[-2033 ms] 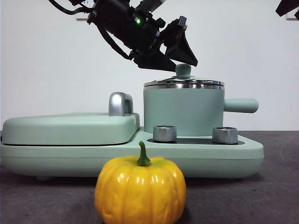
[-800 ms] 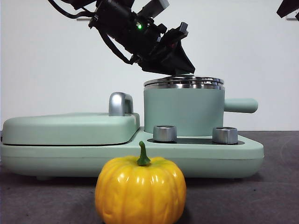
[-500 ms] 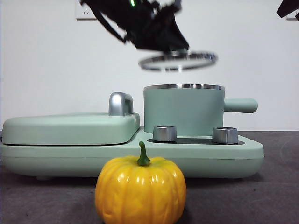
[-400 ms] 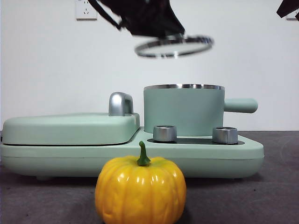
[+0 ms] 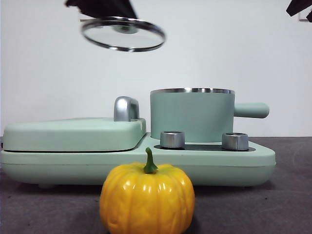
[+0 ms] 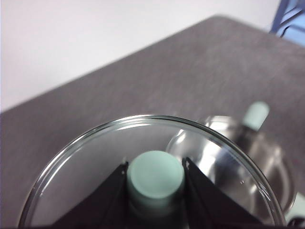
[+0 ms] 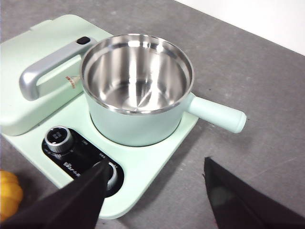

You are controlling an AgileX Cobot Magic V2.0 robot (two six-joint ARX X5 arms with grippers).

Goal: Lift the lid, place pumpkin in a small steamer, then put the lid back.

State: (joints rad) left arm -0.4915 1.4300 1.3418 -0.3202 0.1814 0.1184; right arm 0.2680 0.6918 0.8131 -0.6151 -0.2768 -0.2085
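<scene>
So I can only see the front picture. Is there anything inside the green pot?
Observer: No. From the right wrist view the pot is bare shiny steel inside.
Child: What's holding the lid up there?
Observer: The left gripper. Its two black jaws are clamped on the green knob of the lid.
Child: And the other arm?
Observer: The right gripper waits open off to the right of the cooker, holding nothing. It sees just an edge of the pumpkin.
</scene>
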